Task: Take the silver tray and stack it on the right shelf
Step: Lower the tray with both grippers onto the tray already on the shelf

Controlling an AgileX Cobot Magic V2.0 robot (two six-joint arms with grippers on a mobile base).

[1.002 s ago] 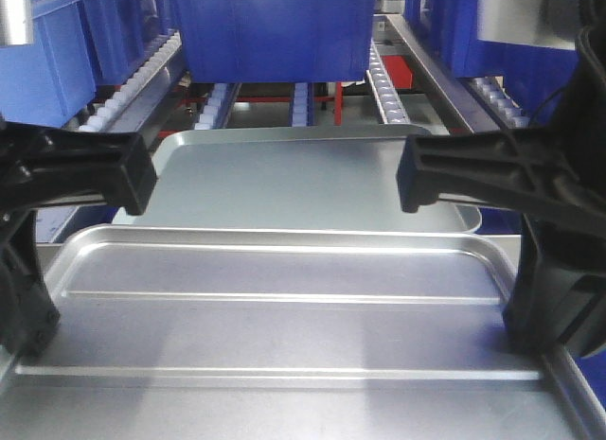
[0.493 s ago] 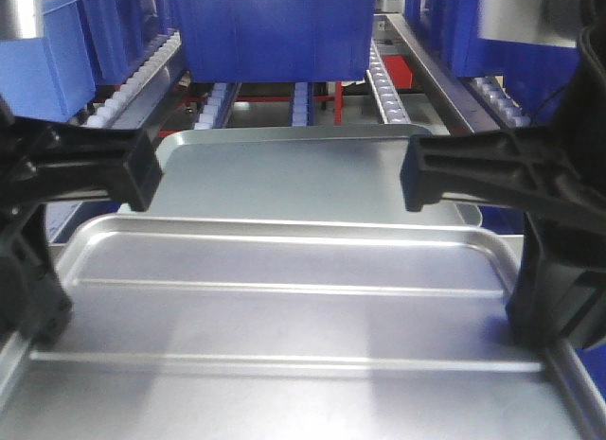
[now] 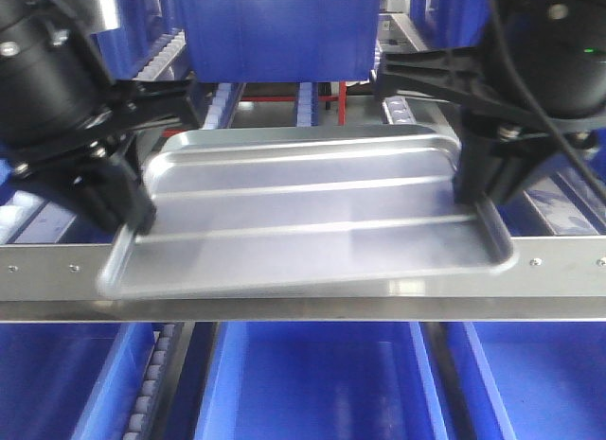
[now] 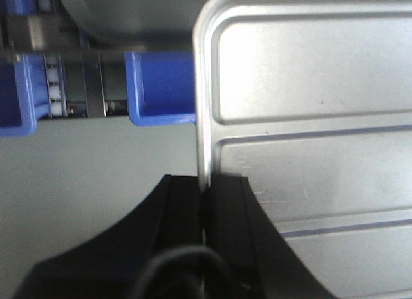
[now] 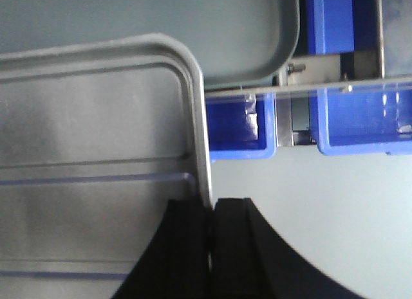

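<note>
The silver tray, shiny with two long ridges, lies level over the right shelf's front bar, its near edge above the bar. Whether it touches the bar I cannot tell. My left gripper is shut on the tray's left rim. My right gripper is shut on the right rim. In the left wrist view the black jaws of the left gripper pinch the rim of the silver tray. The right wrist view shows the right gripper pinching the edge of the silver tray in the same way.
A duller grey tray lies under the silver one on the shelf and is mostly covered. A blue bin stands on the roller rails behind. More blue bins sit below the front bar.
Both arms have carried the silver tray away from the camera and over the shelf's front bar, where it now covers the grey tray. Both grippers stay shut on its rims.
</note>
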